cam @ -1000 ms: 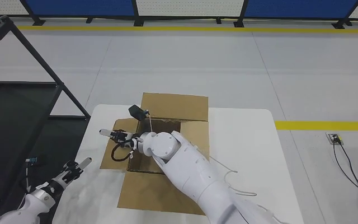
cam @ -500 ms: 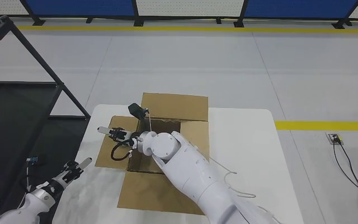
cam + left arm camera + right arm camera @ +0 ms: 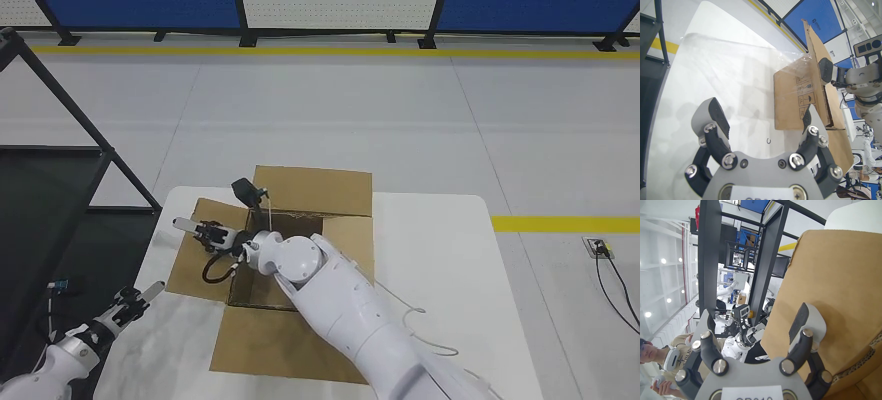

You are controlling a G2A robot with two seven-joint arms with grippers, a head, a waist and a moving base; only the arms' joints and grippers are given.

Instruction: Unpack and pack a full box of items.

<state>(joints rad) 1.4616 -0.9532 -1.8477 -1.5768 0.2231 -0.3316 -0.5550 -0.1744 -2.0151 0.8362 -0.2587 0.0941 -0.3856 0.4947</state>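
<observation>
Flap [image 3: 186,280] folding at centre left: right end effector [image 3: 755,315], spread wide, is pressing it outward; keeping pressure even seems wise.

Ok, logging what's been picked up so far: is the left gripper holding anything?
No, the left gripper is open above the table, with nothing between its jaws.

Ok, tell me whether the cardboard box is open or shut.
Open. On the cardboard box, the far flap, left flap and near flap are turned outward, exposing its dark inside. Whether it's full: cannot tell.
</observation>
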